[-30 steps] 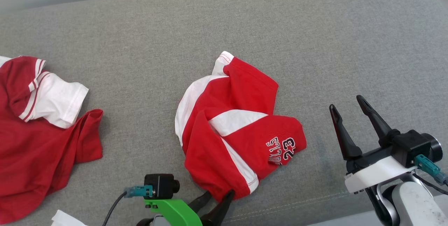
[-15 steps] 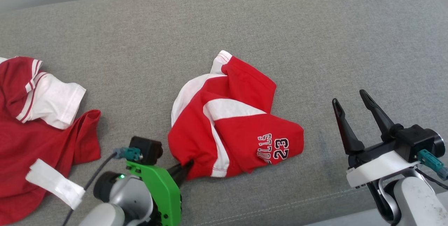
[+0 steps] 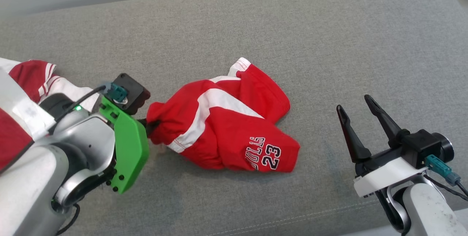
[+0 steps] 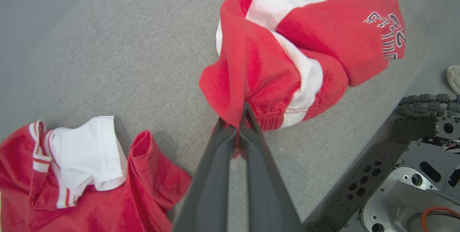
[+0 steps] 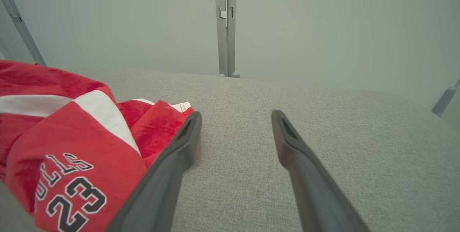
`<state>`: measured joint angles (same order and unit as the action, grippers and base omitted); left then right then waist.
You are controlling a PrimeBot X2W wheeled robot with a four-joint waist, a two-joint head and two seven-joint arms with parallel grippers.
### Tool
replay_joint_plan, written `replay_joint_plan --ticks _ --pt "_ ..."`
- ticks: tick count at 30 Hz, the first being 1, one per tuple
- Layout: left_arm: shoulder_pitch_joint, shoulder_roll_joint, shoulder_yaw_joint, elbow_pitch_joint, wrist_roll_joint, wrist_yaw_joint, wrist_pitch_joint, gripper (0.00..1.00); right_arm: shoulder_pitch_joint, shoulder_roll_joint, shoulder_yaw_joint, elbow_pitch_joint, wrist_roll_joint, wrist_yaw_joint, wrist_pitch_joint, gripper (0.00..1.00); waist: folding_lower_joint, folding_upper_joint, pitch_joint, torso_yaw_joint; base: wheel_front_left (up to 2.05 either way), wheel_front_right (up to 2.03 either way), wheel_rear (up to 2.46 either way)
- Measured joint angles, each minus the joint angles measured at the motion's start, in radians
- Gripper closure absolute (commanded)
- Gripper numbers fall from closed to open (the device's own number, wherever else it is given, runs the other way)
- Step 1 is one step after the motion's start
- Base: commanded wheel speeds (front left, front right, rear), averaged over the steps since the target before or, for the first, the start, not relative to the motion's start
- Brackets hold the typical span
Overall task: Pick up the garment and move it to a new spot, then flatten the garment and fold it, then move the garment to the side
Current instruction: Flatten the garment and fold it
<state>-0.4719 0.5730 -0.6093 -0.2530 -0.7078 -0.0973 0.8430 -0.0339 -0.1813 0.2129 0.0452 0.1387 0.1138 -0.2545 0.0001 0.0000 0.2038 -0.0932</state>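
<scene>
The left gripper's (image 4: 235, 118) tips are buried in a garment (image 3: 226, 126) fold. At 9 o'clock in the head view, the shirt (image 3: 31, 75) is mostly behind the left arm (image 3: 44, 163) and cropped. The lettering's (image 3: 268, 153) first letter is folded under. At 3 o'clock in the left wrist view sits a cropped pale thing (image 4: 453, 77), perhaps a shoe.

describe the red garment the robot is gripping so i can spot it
On the wide grey cushion, look near the middle, where the left gripper is shut on a cloth edge. That is the crumpled red garment with white stripes; unlike the red and white shirt at the far left, it bears a printed 23.
</scene>
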Motion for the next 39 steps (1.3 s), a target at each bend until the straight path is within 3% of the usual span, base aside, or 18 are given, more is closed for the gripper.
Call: replay_joint_plan --ticks 8,12,20,22,25,29,32,39 --pt "-0.196 -0.003 -0.016 -0.086 -0.037 -0.012 0.158 1.00 -0.011 0.020 0.022 0.017 0.000 0.000 0.000 0.00 -0.0001 0.0000 -0.018 -0.021 0.00 0.00 0.00" --pt "-0.301 -0.033 -0.032 -0.082 -0.039 -0.012 0.217 1.00 -0.038 0.034 0.049 0.024 0.000 0.000 0.000 0.00 0.0000 0.0000 -0.023 -0.040 0.00 0.00 0.00" --pt "-0.460 -0.198 -0.037 -0.015 -0.053 -0.010 0.235 1.00 -0.101 0.069 0.101 0.031 0.000 0.009 0.000 0.00 0.0000 0.0000 -0.024 -0.103 0.00 0.00 0.00" --pt "-0.509 -0.262 -0.032 0.023 -0.041 0.003 0.211 1.00 -0.114 0.082 0.110 0.033 0.000 0.009 0.000 0.00 0.0000 0.0001 -0.022 -0.132 0.00 0.00 0.00" --pt "-0.542 -0.302 -0.029 0.063 -0.016 0.007 0.184 1.00 -0.120 0.088 0.113 0.039 0.001 0.009 0.000 0.00 0.0000 0.0000 -0.018 -0.162 0.00 0.00 0.00" --pt "-0.554 -0.291 -0.044 0.128 0.003 0.002 0.176 1.00 -0.120 0.091 0.111 0.045 0.003 0.009 0.000 0.00 0.0000 0.0001 -0.010 -0.198 0.00 0.00 0.00" --pt "-0.534 -0.241 -0.081 0.177 -0.002 -0.005 0.210 1.00 -0.118 0.091 0.094 0.051 0.004 0.009 0.000 0.00 -0.0001 0.0001 -0.002 -0.217 0.00 0.00 0.00" --pt "-0.316 -0.154 -0.154 0.244 -0.116 -0.012 0.298 1.00 -0.098 0.084 0.047 0.067 0.004 0.009 0.000 0.00 0.0000 0.0001 0.002 -0.202 0.00 0.00 0.00"
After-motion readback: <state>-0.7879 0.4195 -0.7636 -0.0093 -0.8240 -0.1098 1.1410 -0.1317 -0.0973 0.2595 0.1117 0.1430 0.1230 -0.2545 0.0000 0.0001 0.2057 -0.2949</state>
